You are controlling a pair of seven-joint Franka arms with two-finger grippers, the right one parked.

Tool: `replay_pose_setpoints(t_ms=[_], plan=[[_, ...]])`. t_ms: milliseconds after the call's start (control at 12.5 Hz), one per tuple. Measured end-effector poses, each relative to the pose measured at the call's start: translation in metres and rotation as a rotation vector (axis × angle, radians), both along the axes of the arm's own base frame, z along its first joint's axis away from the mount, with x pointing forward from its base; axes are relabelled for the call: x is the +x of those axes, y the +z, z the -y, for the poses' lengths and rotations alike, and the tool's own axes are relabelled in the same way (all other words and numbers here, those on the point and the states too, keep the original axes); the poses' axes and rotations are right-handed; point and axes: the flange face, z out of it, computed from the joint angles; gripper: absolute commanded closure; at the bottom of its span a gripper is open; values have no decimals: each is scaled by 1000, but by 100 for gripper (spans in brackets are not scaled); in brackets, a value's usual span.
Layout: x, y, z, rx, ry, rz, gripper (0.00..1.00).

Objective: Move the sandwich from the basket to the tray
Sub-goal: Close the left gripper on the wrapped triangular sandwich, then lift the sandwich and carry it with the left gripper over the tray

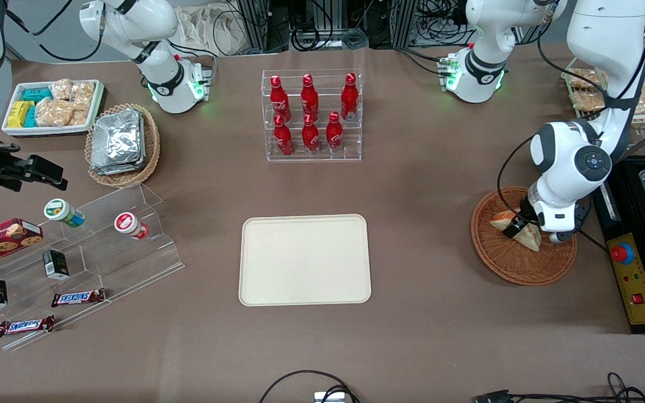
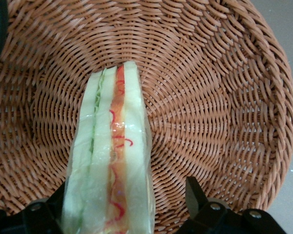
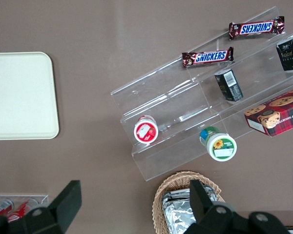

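The gripper (image 1: pixel 515 228) is down inside the basket (image 1: pixel 496 257), which sits near the table's edge at the working arm's end. Its fingers (image 2: pixel 194 192) are spread, one on each side of the sandwich (image 2: pixel 112 161), which stands on its edge against the basket floor so the red and green filling faces up at the wrist camera. That lines the jaws across the two bread faces, the sensible way to squeeze a soft wedge. One finger looks apart from the bread; the other is mostly covered by the sandwich, so contact there cannot be judged. Probably nothing is pinched yet.

From the front, the arm's wrist covers only a small part of the basket. Two pale wedges seem to show there, one nearer the camera, but whether that is a second sandwich is hard to say.

The tray (image 1: pixel 304 259) lies bare at the middle of the table, well apart from the basket, toward the parked arm. The close, lift and carry remain to be done.
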Motion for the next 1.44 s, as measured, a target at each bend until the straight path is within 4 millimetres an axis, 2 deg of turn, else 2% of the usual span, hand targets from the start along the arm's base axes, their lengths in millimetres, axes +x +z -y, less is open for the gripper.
replay_pose_setpoints(t_ms=[80,160,240,720,880,1200,1440], plan=[[0,-1,0,0,0,1,57],[0,-1,0,0,0,3,65],[0,-1,0,0,1,3,68],[0,0,1,19,-31,6,70],[1,7,9,27,-83,17,70],[1,46,48,73,-328,32,70],[3,81,51,93,-453,73,73]])
